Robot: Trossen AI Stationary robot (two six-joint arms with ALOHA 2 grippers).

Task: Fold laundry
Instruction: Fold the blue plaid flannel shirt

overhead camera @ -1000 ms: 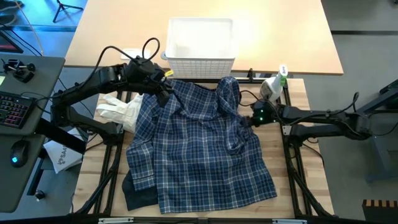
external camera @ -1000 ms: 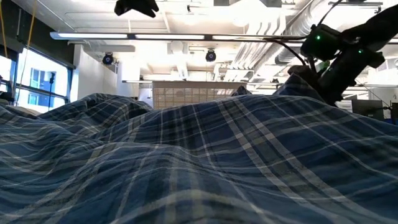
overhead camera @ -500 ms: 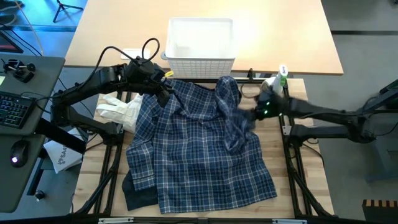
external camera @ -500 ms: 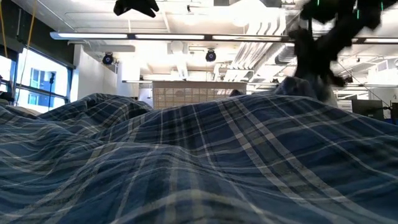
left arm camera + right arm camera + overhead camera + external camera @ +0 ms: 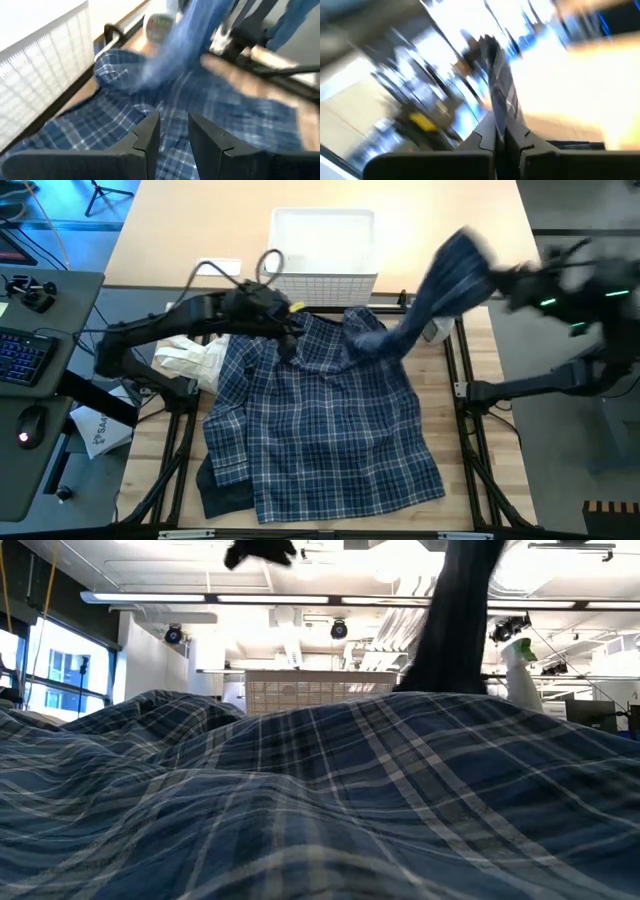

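We are seeing the right end effector [image 5: 497, 272] swinging from mid-right of the high view up toward the upper right, now clamped on the plaid shirt [image 5: 320, 420] and dragging a sleeve into the air. The left end effector [image 5: 288, 340] is sliding rightward over the shirt's collar area.

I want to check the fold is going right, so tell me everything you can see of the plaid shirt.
The plaid shirt is soft woven cloth, blue with white checks, spread rumpled over most of the table. Its far right part is lifted in a taut strip towards the right pincer, which is shut on it. The left pincer hangs at its far left edge, fingers slightly apart. A dark piece pokes out under its near left corner.
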